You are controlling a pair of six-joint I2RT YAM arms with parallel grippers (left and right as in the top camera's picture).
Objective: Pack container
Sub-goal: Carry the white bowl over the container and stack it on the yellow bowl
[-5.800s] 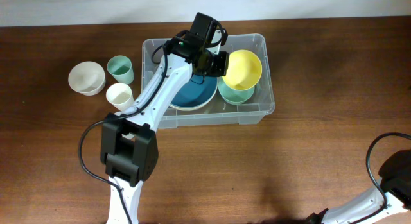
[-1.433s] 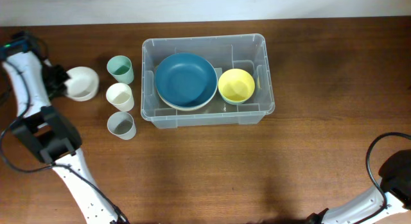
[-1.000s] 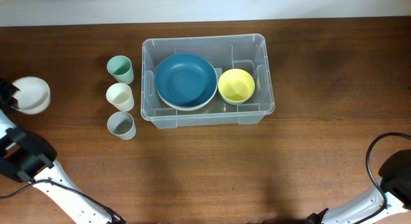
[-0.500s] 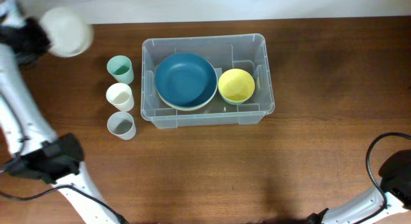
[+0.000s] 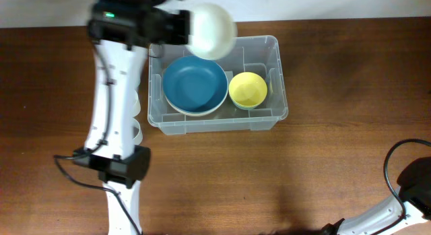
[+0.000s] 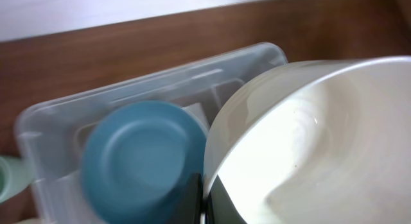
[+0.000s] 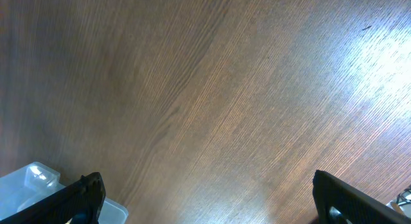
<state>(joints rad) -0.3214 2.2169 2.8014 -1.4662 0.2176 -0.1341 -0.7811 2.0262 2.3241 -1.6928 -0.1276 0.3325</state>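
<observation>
Where its dark fingers [image 6: 192, 195] pinched the rim of the white bowl [image 5: 212, 29], the left hand [image 5: 183, 26] was clamped shut on it and held it in the air over the far edge of the container [image 5: 278, 60]. In the left wrist view the bowl's pale inside filled the right half. The container, of clear plastic, stood on the brown tabletop [image 5: 337, 161], with a blue dish [image 5: 195, 83] inside it and a yellow bowl [image 5: 248, 89] just beside the dish. Well apart, the right hand [image 7: 212, 201] hung over bare tabletop with its fingers spread wide, gripping nothing. A corner of the container showed at the lower left of its view.
</observation>
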